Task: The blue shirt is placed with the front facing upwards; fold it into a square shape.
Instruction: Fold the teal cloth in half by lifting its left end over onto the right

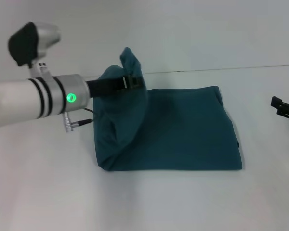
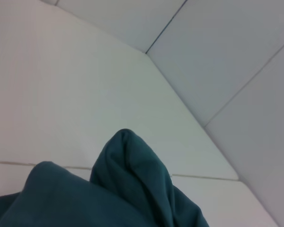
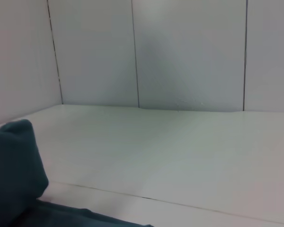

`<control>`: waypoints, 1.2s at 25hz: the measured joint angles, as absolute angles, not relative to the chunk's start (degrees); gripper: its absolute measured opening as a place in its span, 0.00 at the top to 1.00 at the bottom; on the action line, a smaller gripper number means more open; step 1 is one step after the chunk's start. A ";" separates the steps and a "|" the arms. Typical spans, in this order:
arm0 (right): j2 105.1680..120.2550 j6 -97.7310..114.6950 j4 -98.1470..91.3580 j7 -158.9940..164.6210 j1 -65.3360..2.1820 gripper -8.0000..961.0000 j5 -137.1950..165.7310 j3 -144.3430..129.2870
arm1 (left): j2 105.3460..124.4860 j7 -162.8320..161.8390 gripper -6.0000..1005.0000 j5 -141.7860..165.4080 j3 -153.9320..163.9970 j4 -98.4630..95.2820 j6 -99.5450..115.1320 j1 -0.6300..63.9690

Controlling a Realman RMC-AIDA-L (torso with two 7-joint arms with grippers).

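Now your left claw point(image 1: 130, 82), at centre-left, pinches the raised left edge of the shirt point(image 1: 183, 130), which lies mid-surface. Cloth is soft and limp; hold it at the edge. Right claw point(image 1: 284, 108): cannot tell.

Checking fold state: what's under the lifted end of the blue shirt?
Left gripper holds the blue shirt bunched up at its left end. Only more teal shirt lying flat on the white table shows beneath; anything under those layers is covered.

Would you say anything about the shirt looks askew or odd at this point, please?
Yes: the blue shirt lies mostly flat as a rectangle, but its left end is bunched up in a peak at the left pincer, raised off the table.
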State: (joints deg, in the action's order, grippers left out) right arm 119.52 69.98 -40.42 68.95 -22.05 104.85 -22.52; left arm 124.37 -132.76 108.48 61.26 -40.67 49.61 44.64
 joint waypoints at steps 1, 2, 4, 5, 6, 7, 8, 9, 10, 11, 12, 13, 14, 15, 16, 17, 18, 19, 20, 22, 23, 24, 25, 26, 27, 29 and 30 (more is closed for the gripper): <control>119.51 69.96 -40.30 68.92 -22.05 0.02 104.85 -22.50 | 124.39 -132.76 0.93 107.73 62.79 -40.26 48.44 44.84; 119.47 69.91 -40.17 68.79 -22.05 0.02 104.85 -22.48 | 124.42 -132.76 0.93 107.19 64.03 -40.03 47.61 44.99; 119.46 69.81 -39.87 68.51 -22.05 0.02 104.85 -22.44 | 124.51 -132.76 0.93 106.08 65.97 -39.76 46.17 45.16; 119.45 69.76 -39.71 68.36 -22.06 0.02 104.85 -22.42 | 124.51 -132.76 0.93 105.46 66.75 -39.64 45.68 45.25; 119.44 69.71 -39.57 68.26 -22.06 0.02 104.85 -22.41 | 124.51 -132.77 0.93 105.01 67.29 -39.58 45.37 45.31; 119.42 69.67 -39.51 68.24 -22.06 0.02 104.85 -22.40 | 124.50 -132.82 0.93 104.65 67.64 -39.59 45.24 45.36; 119.38 69.66 -39.49 68.23 -22.06 0.02 104.85 -22.41 | 124.50 -132.92 0.93 104.48 67.79 -39.69 45.21 45.42; 119.27 69.65 -39.48 68.22 -22.06 0.02 104.85 -22.41 | 124.48 -133.02 0.93 104.32 67.79 -39.94 45.22 45.48; 119.27 69.65 -39.48 68.22 -22.06 0.02 104.85 -22.41 | 124.48 -133.01 0.93 103.92 67.86 -40.13 45.32 45.53; 119.24 69.64 -39.47 68.21 -22.06 0.02 104.85 -22.41 | 124.47 -132.99 0.93 103.40 67.97 -40.26 45.39 45.58; 119.23 69.63 -39.46 68.21 -22.06 0.02 104.85 -22.41 | 124.47 -132.89 0.93 102.67 68.25 -40.36 45.51 45.68; 119.20 69.62 -39.46 68.22 -22.06 0.02 104.86 -22.41 | 124.46 -132.81 0.93 102.01 68.59 -40.46 45.53 45.80; 119.18 69.62 -39.46 68.23 -22.06 0.02 104.88 -22.41 | 124.46 -132.74 0.93 101.23 69.20 -40.65 45.56 46.08; 119.18 69.61 -39.46 68.25 -22.06 0.02 104.95 -22.41 | 124.46 -132.74 0.93 101.06 69.37 -40.76 45.56 46.18; 119.18 69.61 -39.46 68.26 -22.06 0.02 105.01 -22.41 | 124.45 -132.74 0.93 100.83 69.65 -40.98 45.57 46.42; 119.18 69.60 -39.46 68.26 -22.06 0.02 105.08 -22.41 | 124.45 -132.74 0.93 100.67 69.85 -41.09 45.57 46.62; 119.18 69.60 -39.46 68.26 -22.06 0.02 105.09 -22.41 | 124.44 -132.81 0.93 100.29 70.25 -41.26 45.60 46.99; 119.18 69.60 -39.46 68.26 -22.04 0.02 105.10 -22.42 | 124.44 -132.90 0.93 99.96 70.64 -41.32 45.64 47.29; 119.18 69.60 -39.46 68.26 -21.98 0.02 105.08 -22.41 | 124.44 -133.00 0.93 99.52 71.20 -41.33 45.65 47.64; 119.18 69.60 -39.44 68.21 -21.81 0.02 105.00 -22.41 | 124.45 -133.06 0.93 99.00 72.02 -41.20 45.55 48.14; 119.18 69.60 -39.37 68.05 -21.72 0.02 104.99 -22.41 | 124.46 -133.05 0.93 98.90 72.32 -40.84 45.28 48.52; 119.19 69.60 -39.22 67.81 -21.62 0.02 104.95 -22.41 | 124.47 -133.03 0.93 98.82 72.47 -40.40 44.95 48.82; 119.21 69.60 -39.01 67.53 -21.56 0.02 104.93 -22.41 | 124.50 -132.98 0.93 98.76 72.51 -40.02 44.72 49.07; 119.23 69.58 -38.62 67.21 -21.50 0.02 104.90 -22.40 | 124.58 -132.89 0.93 98.64 72.63 -39.29 44.31 49.50; 119.23 69.54 -38.40 67.04 -21.48 0.02 104.89 -22.38 | 124.60 -132.87 0.93 98.55 72.79 -38.94 44.08 49.70; 119.17 69.40 -38.04 66.77 -21.47 0.02 104.88 -22.34 | 124.64 -132.83 0.93 98.33 73.45 -38.16 43.47 50.17; 119.15 69.37 -37.98 66.71 -21.45 0.02 104.87 -22.34 | 124.64 -132.81 0.93 98.01 74.10 -37.65 42.99 50.42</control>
